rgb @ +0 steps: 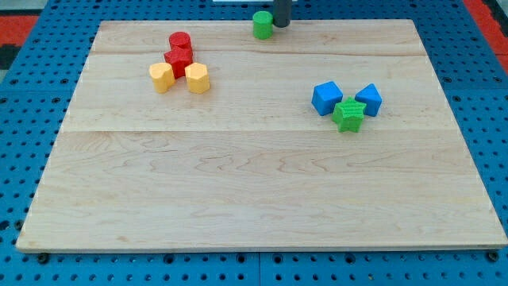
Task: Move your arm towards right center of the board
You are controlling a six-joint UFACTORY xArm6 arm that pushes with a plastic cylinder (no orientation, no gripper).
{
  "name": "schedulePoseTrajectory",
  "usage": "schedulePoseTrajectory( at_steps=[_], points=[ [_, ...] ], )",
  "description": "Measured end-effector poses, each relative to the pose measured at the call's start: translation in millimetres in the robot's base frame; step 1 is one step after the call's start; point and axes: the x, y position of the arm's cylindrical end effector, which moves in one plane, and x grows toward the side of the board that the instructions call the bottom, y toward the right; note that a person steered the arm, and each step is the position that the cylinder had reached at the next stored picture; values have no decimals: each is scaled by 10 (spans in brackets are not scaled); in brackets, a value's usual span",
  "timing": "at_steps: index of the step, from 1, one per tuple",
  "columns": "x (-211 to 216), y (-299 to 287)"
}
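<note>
My tip [281,25] is the lower end of a dark rod at the view's top centre, at the far edge of the wooden board [262,191]. It stands just right of a green cylinder [263,25], touching or nearly touching it. Toward the view's right sit a blue cube [326,98], a blue block [369,98] and a green star-shaped block [348,114], bunched together. At the upper left are a red cylinder [180,41], a red star-shaped block [178,59], a yellow block [162,77] and a yellow hexagonal block [198,79].
The board lies on a blue perforated table [32,103]. A red area [24,16] shows at the view's top corners.
</note>
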Motion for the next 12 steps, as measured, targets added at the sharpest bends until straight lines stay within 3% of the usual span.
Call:
schedulePoseTrajectory(
  at_steps=[1,2,3,4,5,7,9,10,11,12],
  points=[
    [131,-250],
    [436,139],
    [490,967],
    [495,1373],
    [499,1414],
    [1137,1640],
    [1240,1717],
    [1424,2354],
    [2241,2446],
    [2828,2110]
  ],
)
